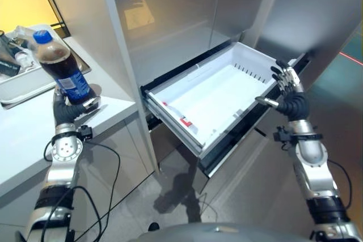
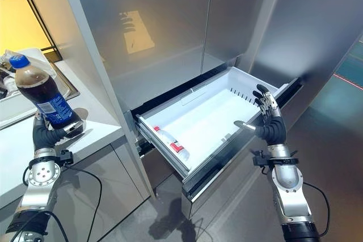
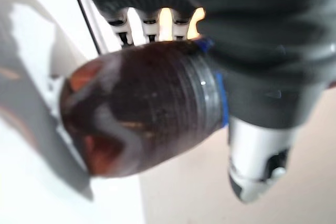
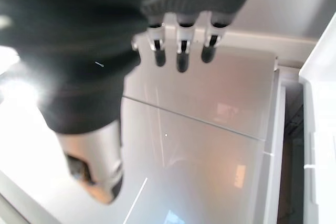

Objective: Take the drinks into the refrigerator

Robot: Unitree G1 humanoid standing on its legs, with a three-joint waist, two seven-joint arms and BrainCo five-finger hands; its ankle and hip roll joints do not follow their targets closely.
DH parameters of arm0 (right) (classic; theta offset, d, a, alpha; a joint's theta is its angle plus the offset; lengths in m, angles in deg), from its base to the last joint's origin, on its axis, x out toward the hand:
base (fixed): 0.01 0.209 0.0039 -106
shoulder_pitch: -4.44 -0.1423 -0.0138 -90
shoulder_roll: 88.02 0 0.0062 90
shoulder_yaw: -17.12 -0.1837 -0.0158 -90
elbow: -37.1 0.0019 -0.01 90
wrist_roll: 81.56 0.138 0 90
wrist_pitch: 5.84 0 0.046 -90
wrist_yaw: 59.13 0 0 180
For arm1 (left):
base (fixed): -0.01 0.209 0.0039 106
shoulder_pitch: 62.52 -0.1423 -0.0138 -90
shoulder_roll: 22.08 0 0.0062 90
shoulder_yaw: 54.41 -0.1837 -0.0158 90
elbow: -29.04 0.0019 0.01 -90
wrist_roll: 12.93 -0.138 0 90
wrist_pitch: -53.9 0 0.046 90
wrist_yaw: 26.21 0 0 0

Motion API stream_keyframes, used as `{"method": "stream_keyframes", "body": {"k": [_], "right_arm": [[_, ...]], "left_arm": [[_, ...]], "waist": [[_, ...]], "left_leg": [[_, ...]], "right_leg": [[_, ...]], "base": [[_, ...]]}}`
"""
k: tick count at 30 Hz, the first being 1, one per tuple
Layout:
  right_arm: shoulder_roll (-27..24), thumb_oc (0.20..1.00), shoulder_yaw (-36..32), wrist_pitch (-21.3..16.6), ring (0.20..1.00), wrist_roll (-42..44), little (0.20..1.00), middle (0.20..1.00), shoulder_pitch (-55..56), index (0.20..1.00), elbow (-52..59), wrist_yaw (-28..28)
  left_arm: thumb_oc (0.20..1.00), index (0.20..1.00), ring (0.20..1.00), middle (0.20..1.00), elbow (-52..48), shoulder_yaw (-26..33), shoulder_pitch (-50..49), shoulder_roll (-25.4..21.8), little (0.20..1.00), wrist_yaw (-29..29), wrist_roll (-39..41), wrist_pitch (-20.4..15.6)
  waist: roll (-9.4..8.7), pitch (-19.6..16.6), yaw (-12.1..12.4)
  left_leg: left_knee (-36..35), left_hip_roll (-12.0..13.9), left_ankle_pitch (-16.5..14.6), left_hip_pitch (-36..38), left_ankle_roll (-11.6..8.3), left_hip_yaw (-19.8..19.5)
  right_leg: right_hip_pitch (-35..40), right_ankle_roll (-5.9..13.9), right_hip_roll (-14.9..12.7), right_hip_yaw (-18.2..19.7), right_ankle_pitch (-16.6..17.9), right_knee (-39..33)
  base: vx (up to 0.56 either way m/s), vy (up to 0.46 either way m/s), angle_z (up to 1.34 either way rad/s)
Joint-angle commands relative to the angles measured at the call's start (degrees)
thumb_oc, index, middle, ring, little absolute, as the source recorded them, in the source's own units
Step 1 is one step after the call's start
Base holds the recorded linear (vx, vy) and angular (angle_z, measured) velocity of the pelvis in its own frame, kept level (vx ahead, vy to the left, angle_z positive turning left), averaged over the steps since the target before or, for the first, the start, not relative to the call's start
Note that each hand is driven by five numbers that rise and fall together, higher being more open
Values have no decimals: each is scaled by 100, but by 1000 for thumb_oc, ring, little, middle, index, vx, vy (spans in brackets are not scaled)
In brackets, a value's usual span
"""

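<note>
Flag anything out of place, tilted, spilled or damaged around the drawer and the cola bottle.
Nothing stands out. The left robot hand holds the cola bottle upright and capped over the counter. The drawer is pulled open, a small bottle lying inside. The right robot hand is open beside it.

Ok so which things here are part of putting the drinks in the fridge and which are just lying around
Part of the job:
- cola bottle, held upright in the left hand
- open refrigerator drawer
- small bottle already lying in the drawer
- right hand, open beside the drawer

Just lying about:
- tray of clutter on the white counter
</note>
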Motion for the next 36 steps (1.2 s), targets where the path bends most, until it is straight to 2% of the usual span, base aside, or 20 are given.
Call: {"method": "stream_keyframes", "body": {"k": [1, 14, 15, 16, 17, 18, 27, 36], "right_arm": [[-251, 1000, -47, -169, 1000, 217, 1000, 1000, -236, 1000, 389, -24], [-212, 1000, 53, -123, 1000, 314, 1000, 1000, -234, 1000, 395, -123], [-211, 1000, 94, -109, 1000, 324, 1000, 1000, -225, 1000, 406, -148], [-211, 1000, 91, -109, 1000, 324, 1000, 1000, -225, 1000, 407, -148], [-209, 1000, 113, -109, 1000, 322, 1000, 1000, -236, 1000, 412, -145], [-211, 1000, 116, -109, 1000, 317, 1000, 1000, -248, 1000, 408, -139], [-163, 1000, 144, -106, 1000, 300, 1000, 1000, -252, 1000, 417, -171], [-118, 1000, 161, -113, 1000, 271, 1000, 1000, -226, 1000, 442, -216]], "left_arm": [[1000, 1000, 1000, 1000, 439, -188, 930, -436, 1000, -107, 54, -126], [1000, 1000, 1000, 1000, 722, -597, 1360, -336, 1000, -475, 455, -61], [758, 758, 758, 758, 813, -701, 1501, -245, 758, -529, 601, -57], [758, 758, 758, 758, 818, -705, 1506, -246, 758, -531, 605, -58], [241, 241, 241, 241, 811, -773, 1580, -192, 241, -588, 707, -66], [200, 200, 200, 200, 805, -823, 1625, -162, 200, -640, 784, -78], [200, 200, 200, 200, 780, -1046, 1771, 31, 200, -830, 885, -68], [200, 200, 200, 200, 765, -1012, 1765, 160, 200, -902, 1073, -113]], "waist": [[-77, -1, -110], [-127, -28, -188], [-144, -44, -213], [-144, -42, -211], [-148, -44, -222], [-148, -45, -229], [-144, -64, -264], [-99, -71, -279]], "left_leg": [[26, -249, -471, 117, 448, -302], [10, -255, -491, 162, 468, -259], [10, -254, -494, 177, 471, -243], [10, -254, -494, 177, 471, -243], [10, -258, -491, 178, 475, -238], [9, -263, -490, 181, 475, -243], [7, -294, -496, 191, 492, -243], [7, -311, -491, 202, 504, -221]], "right_leg": [[-22, -124, 174, -34, -693, 672], [-18, -102, 185, 67, -647, 634], [-3, -96, 180, 71, -642, 626], [-2, -96, 180, 70, -642, 626], [2, -92, 177, 74, -629, 618], [5, -91, 173, 81, -624, 614], [23, -91, 154, 93, -608, 599], [40, -88, 138, 134, -588, 571]], "base": [[11, 7, -4], [0, 0, 0], [0, 0, 0], [0, 0, 0], [0, 0, 0], [0, 0, 0], [-2, 2, -1], [0, 0, 0]]}}
